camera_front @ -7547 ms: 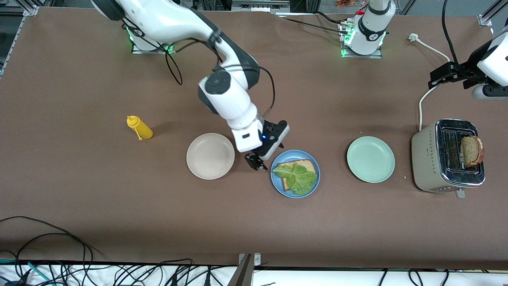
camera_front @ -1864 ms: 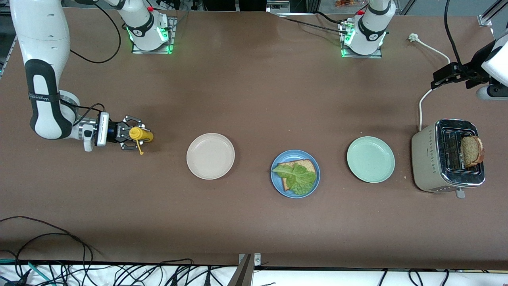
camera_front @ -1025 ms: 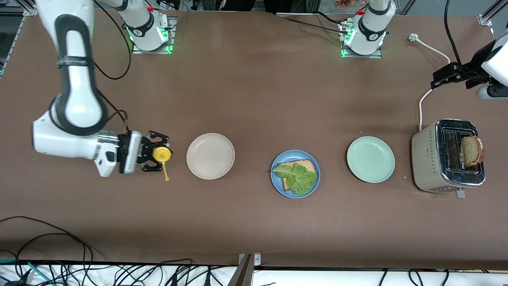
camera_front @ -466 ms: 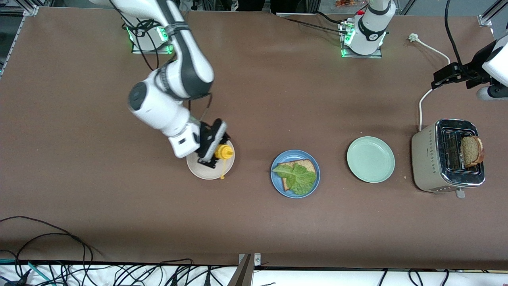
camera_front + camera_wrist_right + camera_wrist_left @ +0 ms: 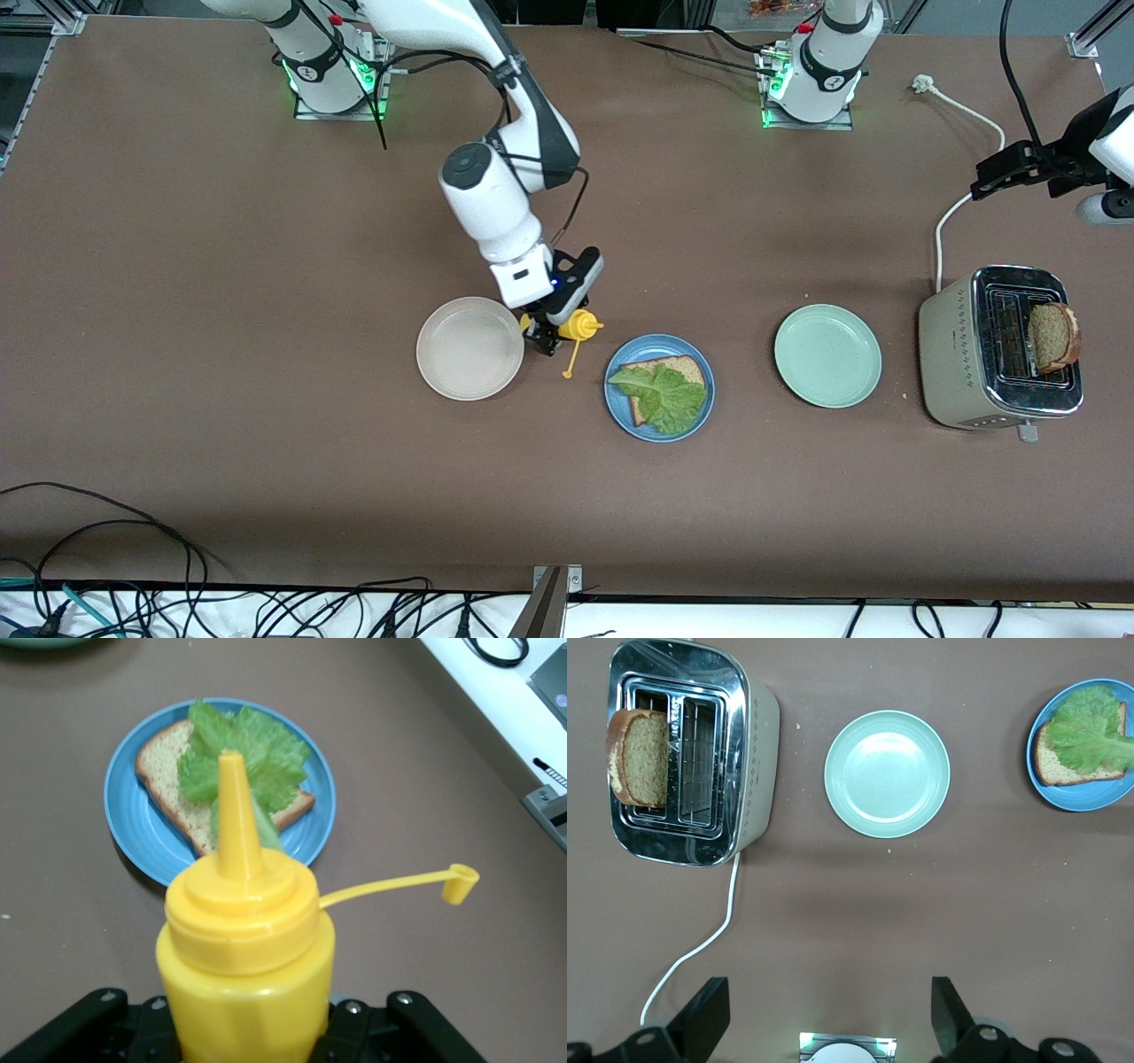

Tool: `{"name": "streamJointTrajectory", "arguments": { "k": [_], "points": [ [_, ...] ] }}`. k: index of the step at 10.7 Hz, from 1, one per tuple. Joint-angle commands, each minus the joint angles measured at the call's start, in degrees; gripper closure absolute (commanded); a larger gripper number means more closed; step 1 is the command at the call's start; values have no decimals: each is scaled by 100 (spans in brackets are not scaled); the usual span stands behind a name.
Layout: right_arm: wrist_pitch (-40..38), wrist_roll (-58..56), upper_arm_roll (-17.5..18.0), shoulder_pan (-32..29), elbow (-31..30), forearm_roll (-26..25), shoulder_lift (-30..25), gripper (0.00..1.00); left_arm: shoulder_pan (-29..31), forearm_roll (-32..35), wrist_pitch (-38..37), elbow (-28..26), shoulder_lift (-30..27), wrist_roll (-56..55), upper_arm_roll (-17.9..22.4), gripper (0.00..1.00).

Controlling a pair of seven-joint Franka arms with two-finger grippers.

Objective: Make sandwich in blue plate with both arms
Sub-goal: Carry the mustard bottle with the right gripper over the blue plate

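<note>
The blue plate [image 5: 620, 409] holds one slice of brown toast [image 5: 678, 366] with a green lettuce leaf [image 5: 663, 396] on top. A second toast slice [image 5: 1052, 336] stands in the toaster [image 5: 957, 354]. My right gripper [image 5: 551, 337] is shut on the yellow squeeze bottle [image 5: 580, 326], held over the table between the cream-white plate [image 5: 469, 348] and the blue plate, its cap off and dangling. In the right wrist view the bottle [image 5: 244, 948] points its nozzle at the lettuce [image 5: 257, 749] on the blue plate [image 5: 133, 837]. My left gripper [image 5: 997, 173] waits open, high above the toaster's cable.
The pale green plate [image 5: 827, 355] lies between the blue plate and the toaster. The left wrist view shows the toaster [image 5: 757, 744], the green plate [image 5: 888, 773] and the blue plate [image 5: 1085, 796]. A white cable [image 5: 952, 208] runs from the toaster. Cables lie along the table's front edge.
My right arm left the blue plate, took hold of the yellow bottle at its end of the table and carried it over the cream-white plate to beside the blue plate. The left arm barely moved.
</note>
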Motion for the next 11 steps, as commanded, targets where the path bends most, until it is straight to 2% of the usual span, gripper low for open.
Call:
{"name": "streamJointTrajectory", "arguments": {
  "k": [1,3,5,7,9,11],
  "points": [
    [624,349,-127,255,263,-599,684,100,85,-26,-73,110,21,50,-41,0],
    [626,349,-407,466,299,-1020,923,100,103,-18,-73,110,21,59,-41,0],
    [347,349,-732,660,516,-1197,1160,100,112,-9,-82,110,12,59,-32,0],
    [-888,697,-1180,739,1401,-2020,1563,100,112,-9,-91,110,12,50,-32,0],
    [-1376,1461,-1191,705,1879,-2803,1801,100,103,-9,-91,110,12,50,-32,0],
    [-2348,1544,-1235,678,2536,-3278,2021,100,103,-9,-91,119,12,50,-41,0]
  ]
}}
